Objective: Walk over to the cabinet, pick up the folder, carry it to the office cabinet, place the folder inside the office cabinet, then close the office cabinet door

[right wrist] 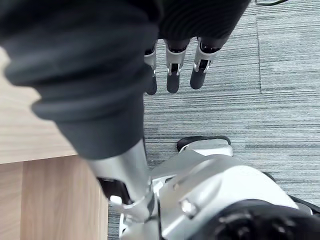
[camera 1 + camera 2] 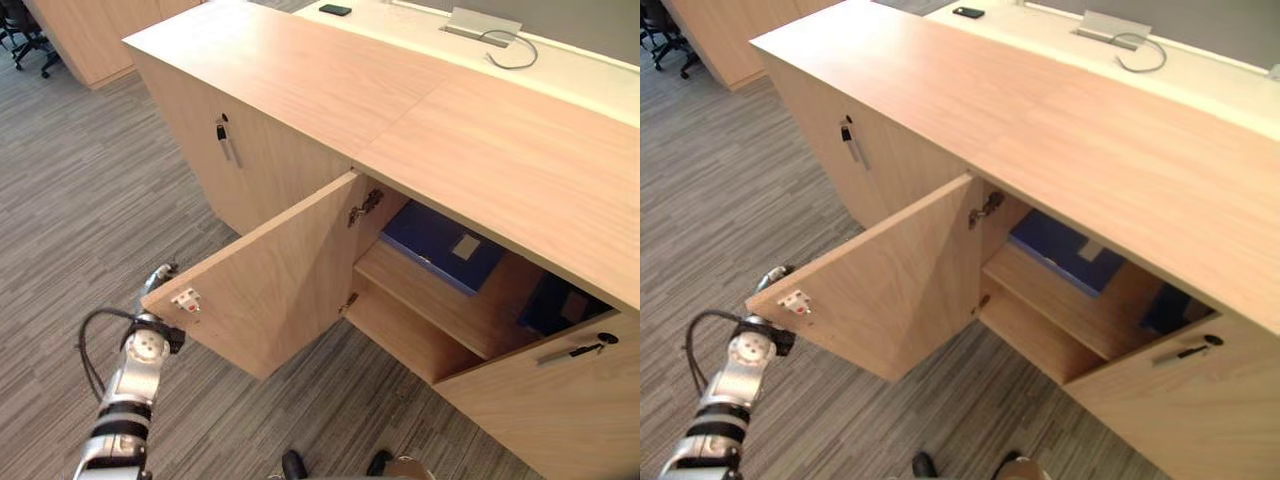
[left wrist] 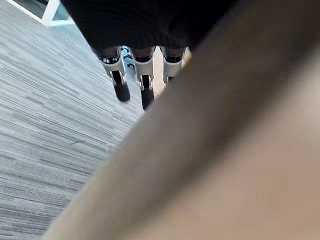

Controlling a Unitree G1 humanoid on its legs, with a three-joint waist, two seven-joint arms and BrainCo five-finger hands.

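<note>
- The office cabinet [image 2: 300, 80] stands with its left door [image 2: 270, 290] swung wide out over the grey carpet [image 2: 80, 200].
- The blue folder [image 2: 440, 245] lies flat inside the cabinet on the upper shelf [image 2: 420, 300]. It sits toward the shelf's hinge-side end, with a pale label on its cover and its near edge close to the shelf's front edge.
- A second dark blue thing [image 2: 555, 305] sits at the shelf's other end, partly hidden behind the right door [image 2: 560, 410], so I cannot tell what it is.
- The lower shelf [image 2: 400, 340] is bare wood.
- The left hand [image 3: 144, 80] is at the open door's free edge, on the outer face. Its fingers are straight and fully open, gripping nothing. I cannot tell whether they touch the wood.
- A small white catch [image 2: 186, 298] is fixed on the door's inner face, at the corner nearest that hand.
- The right hand [image 1: 173, 70] hangs over the carpet with its fingers relaxed and nearly straight, empty.
- The right door is closed and carries a bar handle [image 2: 562, 353] with a lock beside it.
- Behind the cabinet runs a pale counter [image 2: 400, 25]. A black phone [image 2: 335, 10] lies at its left end and a silver cable box [image 2: 482, 22] sits further along.
</note>
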